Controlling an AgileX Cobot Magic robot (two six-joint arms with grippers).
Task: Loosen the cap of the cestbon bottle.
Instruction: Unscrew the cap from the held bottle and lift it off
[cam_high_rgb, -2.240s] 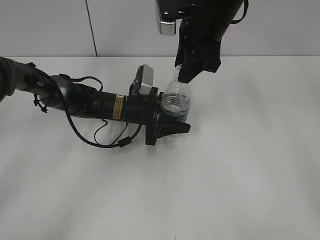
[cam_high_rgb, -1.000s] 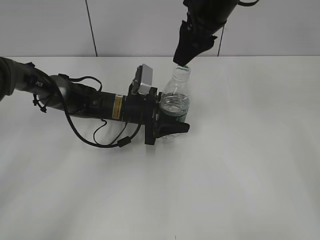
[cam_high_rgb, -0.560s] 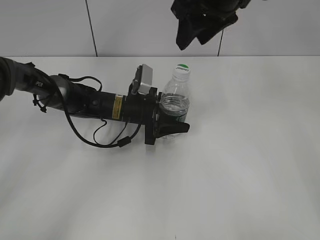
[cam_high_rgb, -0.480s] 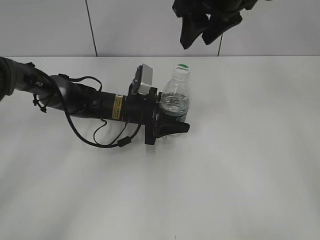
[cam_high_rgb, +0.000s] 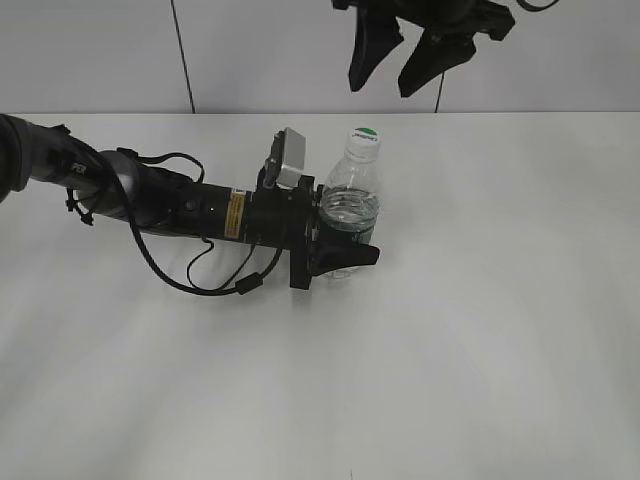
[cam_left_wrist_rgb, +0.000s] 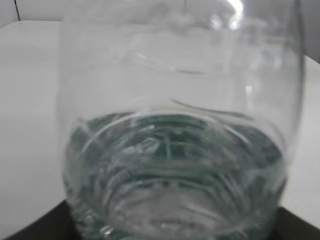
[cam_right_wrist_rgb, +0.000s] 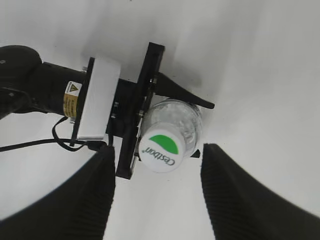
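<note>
The cestbon bottle stands upright on the white table, clear with a dark green label band. Its body fills the left wrist view. The white cap with a green mark sits on its neck, and shows from above in the right wrist view. My left gripper is shut on the bottle's lower body, reaching in from the left. My right gripper hangs open and empty well above the cap; its two black fingers end above the cap without touching it.
The white table stretches around the bottle. The left arm with its cable loop lies low across the left half. A grey wall with dark seams stands behind the table.
My right gripper let go of the cap, rose up away from the bottle and opened its fingers. The bottle and left gripper have not moved.
</note>
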